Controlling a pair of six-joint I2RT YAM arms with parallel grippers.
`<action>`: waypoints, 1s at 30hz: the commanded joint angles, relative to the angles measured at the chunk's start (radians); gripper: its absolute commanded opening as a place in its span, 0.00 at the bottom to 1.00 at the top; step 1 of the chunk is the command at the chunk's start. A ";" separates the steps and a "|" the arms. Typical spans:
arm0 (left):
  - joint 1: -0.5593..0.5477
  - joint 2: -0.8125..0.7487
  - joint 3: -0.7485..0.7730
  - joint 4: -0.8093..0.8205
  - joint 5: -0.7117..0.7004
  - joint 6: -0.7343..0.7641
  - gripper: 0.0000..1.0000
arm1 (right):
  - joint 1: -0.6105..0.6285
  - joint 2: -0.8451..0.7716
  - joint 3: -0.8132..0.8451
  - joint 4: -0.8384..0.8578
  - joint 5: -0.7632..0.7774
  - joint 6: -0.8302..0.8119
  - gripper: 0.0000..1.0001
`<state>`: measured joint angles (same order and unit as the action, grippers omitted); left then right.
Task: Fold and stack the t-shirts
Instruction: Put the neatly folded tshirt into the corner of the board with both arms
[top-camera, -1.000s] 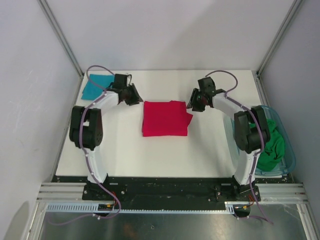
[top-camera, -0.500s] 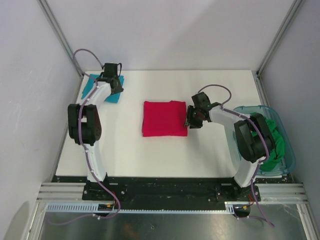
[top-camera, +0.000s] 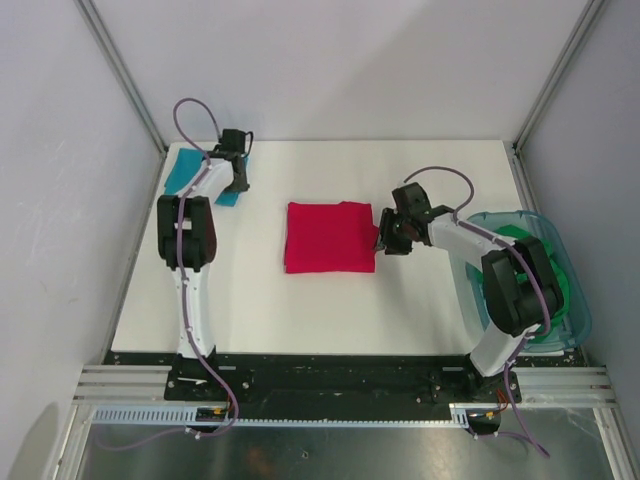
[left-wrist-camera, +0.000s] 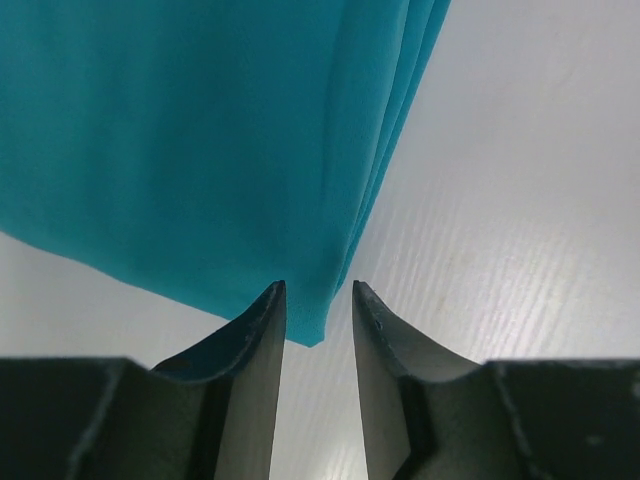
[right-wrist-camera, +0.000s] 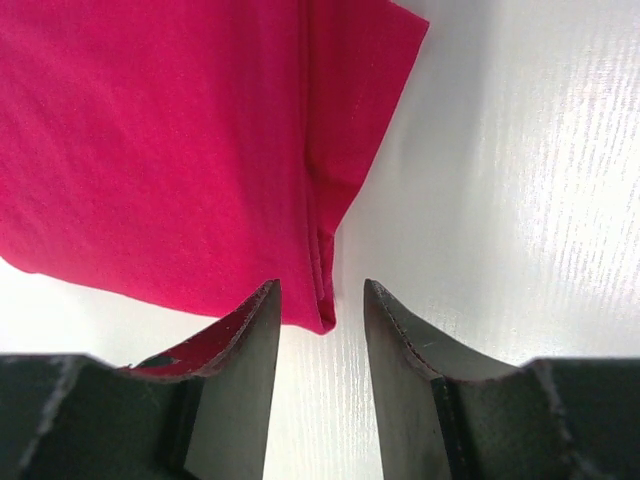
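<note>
Since a second ago the left arm has swung away from the red shirt out to the far-left corner, and the right arm's elbow has drawn back over the tub; the flap that stuck out at the red shirt's right edge still sticks out.

The white table (top-camera: 300, 310) carries everything. At its three-to-four o'clock edge sits the see-through tub (top-camera: 581, 318), with the green shirt (top-camera: 563, 300) bunched inside, partly hidden by the right arm. The red shirt (top-camera: 330, 237) lies folded into a rectangle at the table's middle, a little toward twelve o'clock. The teal shirt (top-camera: 183, 172) lies folded at ten o'clock, in the far-left corner.

The left gripper (top-camera: 237, 186) points down at the teal shirt's three o'clock edge. In the wrist view its jaws stand a narrow gap apart, and the shirt's (left-wrist-camera: 180, 130) near corner reaches just into that gap, at eleven o'clock of the gripper (left-wrist-camera: 318, 290) — not pinched.

The right gripper (top-camera: 388, 238) sits at the red shirt's three o'clock edge. Its jaws are likewise narrowly parted — the layered corner of the shirt (right-wrist-camera: 150, 130) ends just between the tips of the gripper (right-wrist-camera: 322, 290), unclamped.
</note>
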<state>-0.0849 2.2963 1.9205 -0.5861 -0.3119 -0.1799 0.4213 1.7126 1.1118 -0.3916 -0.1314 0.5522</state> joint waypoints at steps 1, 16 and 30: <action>-0.003 0.039 0.055 -0.031 -0.016 0.040 0.37 | -0.007 -0.052 -0.015 -0.003 -0.001 -0.016 0.43; -0.006 0.066 0.039 -0.045 -0.091 0.022 0.13 | 0.000 -0.031 -0.063 0.051 -0.040 0.002 0.44; -0.010 0.037 0.016 -0.045 -0.079 0.011 0.00 | 0.028 0.066 -0.090 0.196 -0.024 0.061 0.53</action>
<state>-0.0895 2.3631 1.9392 -0.6201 -0.3748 -0.1661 0.4385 1.7393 1.0279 -0.2596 -0.1661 0.5785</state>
